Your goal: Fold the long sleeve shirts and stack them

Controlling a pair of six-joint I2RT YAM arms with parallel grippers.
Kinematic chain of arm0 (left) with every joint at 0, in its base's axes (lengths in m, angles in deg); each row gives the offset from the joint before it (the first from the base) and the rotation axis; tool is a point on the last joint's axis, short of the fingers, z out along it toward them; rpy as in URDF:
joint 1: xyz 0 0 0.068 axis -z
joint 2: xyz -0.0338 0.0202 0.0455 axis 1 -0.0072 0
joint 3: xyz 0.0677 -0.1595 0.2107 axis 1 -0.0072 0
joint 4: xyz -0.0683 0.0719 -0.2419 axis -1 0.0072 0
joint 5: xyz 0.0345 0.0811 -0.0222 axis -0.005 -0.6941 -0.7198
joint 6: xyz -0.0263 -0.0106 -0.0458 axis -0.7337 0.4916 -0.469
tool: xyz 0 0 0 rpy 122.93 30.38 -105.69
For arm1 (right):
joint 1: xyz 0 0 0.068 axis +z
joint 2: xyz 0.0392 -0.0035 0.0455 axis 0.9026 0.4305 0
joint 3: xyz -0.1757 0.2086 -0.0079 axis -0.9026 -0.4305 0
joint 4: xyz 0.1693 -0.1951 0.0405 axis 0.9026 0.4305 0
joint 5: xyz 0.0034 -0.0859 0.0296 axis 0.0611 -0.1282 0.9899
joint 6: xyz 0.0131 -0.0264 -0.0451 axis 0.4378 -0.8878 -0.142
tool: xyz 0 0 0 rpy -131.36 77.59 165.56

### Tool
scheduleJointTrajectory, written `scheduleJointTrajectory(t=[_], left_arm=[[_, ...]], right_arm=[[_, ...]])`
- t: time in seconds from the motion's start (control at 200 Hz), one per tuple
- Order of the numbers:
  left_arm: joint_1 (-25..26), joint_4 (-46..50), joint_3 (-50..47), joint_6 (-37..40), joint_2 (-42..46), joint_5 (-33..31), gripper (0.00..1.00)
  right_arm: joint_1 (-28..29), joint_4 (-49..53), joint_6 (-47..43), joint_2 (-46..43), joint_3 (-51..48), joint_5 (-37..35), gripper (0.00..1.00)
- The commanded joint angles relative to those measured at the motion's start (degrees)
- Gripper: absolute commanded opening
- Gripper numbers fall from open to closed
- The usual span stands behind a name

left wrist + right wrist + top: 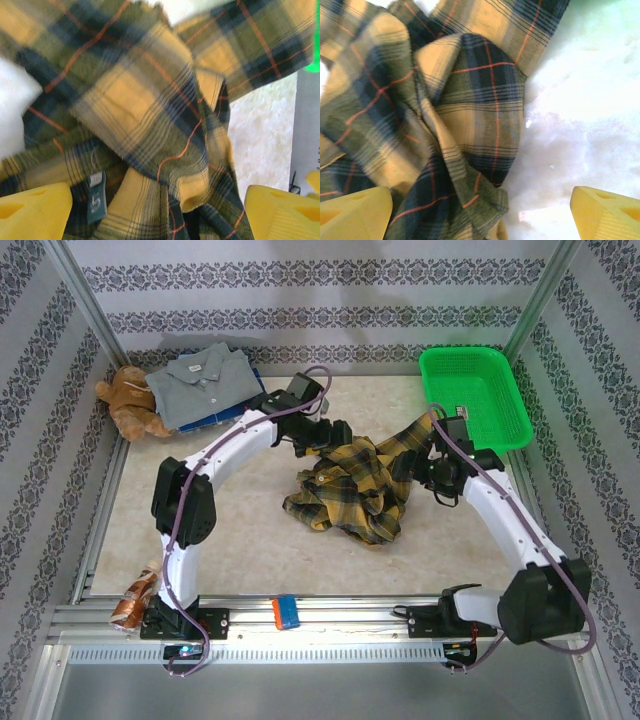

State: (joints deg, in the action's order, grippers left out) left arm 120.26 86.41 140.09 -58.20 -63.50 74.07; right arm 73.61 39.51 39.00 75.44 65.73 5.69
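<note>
— Patterned walls all round, pale marbled table (pixel 250 550) below. Where does the flannel sit?

— I see the plaid shirt (pixel 355 490) crumpled in a heap just right of centre. One strip of it trails toward 1 o'clock, up toward the green basket (pixel 475 395). The grey shirt (pixel 205 380) lies at 11 o'clock on top of the blue shirt (pixel 215 422), beside the teddy bear (pixel 130 405).

— And your grippers?

— Both are spread wide, gripping nothing. My left gripper (pixel 335 437) hangs over the heap's 10 o'clock edge. My right gripper (pixel 442 480) is at its 3 o'clock edge, with cloth by one finger and bare table by the other.

— What worries you?

— The layers are twisted over one another. If I close here, I judge I may pinch two folds at once. A lift would then drag the whole knot instead of opening it. The trailing strip could also wrap my right arm or catch the basket rim.
</note>
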Motion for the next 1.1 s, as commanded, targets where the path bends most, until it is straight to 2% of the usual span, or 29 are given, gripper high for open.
scheduleJointTrajectory(t=[0.0, 0.375, 0.585, 0.704, 0.794, 0.964, 1.094], left_arm=[[0.1, 4.7, 0.7, -4.0, -0.9, 3.6, 0.86], [1.2, 2.5, -0.6, -6.4, -4.8, 3.7, 0.79], [1.5, 3.4, 0.5, -5.7, -7.5, 0.7, 0.77], [1.1, 3.2, 0.8, -5.5, -7.4, -1.6, 0.77], [0.1, 1.5, 1.4, -6.4, -5.4, -2.8, 0.82], [-2.2, 9.2, 12.5, -2.9, -7.7, -7.8, 0.86], [-2.9, 19.8, 29.7, 1.5, -17.1, -13.6, 0.87]], right_arm=[[-0.4, -1.8, -1.9, 3.7, 1.0, -1.6, 0.92], [-2.5, -4.4, -2.3, 15.7, 5.6, -3.7, 0.91], [-2.7, -5.7, -1.2, 21.2, 7.5, -5.4, 0.91], [-2.9, -7.0, 0.3, 23.7, 8.1, -6.5, 0.9], [-2.7, -7.3, 1.0, 25.4, 9.1, -6.9, 0.89], [-2.6, -8.2, 2.7, 26.2, 9.7, -8.0, 0.89], [-2.2, -7.9, 2.4, 26.4, 10.5, -8.0, 0.88]])
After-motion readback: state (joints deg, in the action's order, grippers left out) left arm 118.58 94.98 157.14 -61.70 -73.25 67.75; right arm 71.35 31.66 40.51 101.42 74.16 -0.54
